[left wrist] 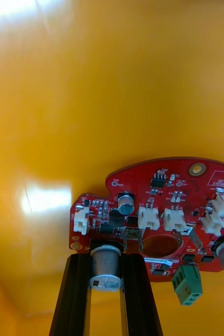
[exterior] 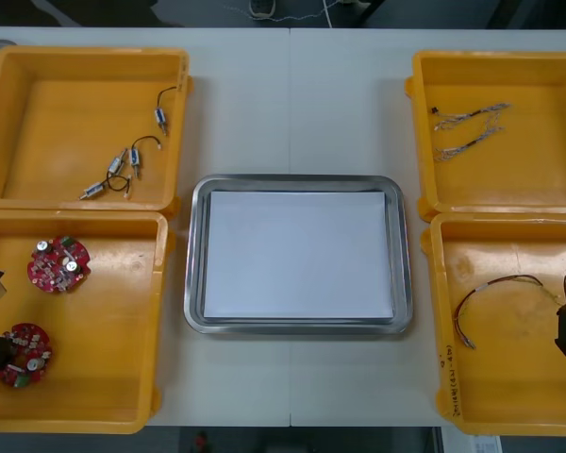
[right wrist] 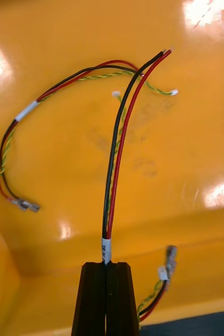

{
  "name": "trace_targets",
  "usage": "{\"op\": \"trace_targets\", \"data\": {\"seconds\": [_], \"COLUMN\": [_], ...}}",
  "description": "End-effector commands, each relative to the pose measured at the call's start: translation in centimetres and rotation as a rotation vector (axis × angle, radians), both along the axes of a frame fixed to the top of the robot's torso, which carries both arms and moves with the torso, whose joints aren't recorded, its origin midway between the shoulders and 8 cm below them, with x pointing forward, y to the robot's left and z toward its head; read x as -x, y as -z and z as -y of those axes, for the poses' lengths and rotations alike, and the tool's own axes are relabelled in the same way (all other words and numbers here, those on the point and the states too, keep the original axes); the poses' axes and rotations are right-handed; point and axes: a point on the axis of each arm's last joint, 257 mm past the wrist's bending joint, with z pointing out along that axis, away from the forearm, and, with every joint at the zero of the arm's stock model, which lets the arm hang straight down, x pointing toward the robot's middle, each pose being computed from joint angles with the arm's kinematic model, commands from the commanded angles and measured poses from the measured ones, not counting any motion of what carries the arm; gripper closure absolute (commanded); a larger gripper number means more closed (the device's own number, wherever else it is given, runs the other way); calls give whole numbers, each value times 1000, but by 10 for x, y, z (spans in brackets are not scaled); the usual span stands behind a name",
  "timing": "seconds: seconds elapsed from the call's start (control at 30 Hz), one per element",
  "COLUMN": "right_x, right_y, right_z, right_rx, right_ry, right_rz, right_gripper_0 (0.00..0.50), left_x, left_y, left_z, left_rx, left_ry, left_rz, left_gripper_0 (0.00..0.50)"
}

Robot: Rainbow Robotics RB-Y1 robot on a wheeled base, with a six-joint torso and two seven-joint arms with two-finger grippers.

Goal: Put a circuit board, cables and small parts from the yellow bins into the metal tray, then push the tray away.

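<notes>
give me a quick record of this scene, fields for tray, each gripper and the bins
tray: metal tray, white inside, nothing loaded
left gripper: shut on a red circuit board, in near left bin
right gripper: shut on a red and black cable, in near right bin
far left bin: small metal parts on black leads
far right bin: twisted cables
spare: second circuit board in near left bin

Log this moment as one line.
left gripper shut on circuit board, near left bin | right gripper shut on red and black cable, near right bin | tray: no parts
</notes>
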Motion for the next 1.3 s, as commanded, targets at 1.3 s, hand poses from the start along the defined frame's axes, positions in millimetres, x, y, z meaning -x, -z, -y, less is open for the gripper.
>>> {"op": "trace_targets", "data": {"seconds": [1.3], "right_x": [-39], "right_y": [-142], "right_z": [-55], "right_rx": [221], "right_ry": [-553], "right_rz": [199], "right_gripper_0": [500], "left_x": [-90], "left_y": [-175], "left_z": [139], "left_rx": [-106], "left_ry": [515], "left_rz": [77], "left_gripper_0": [499]}}
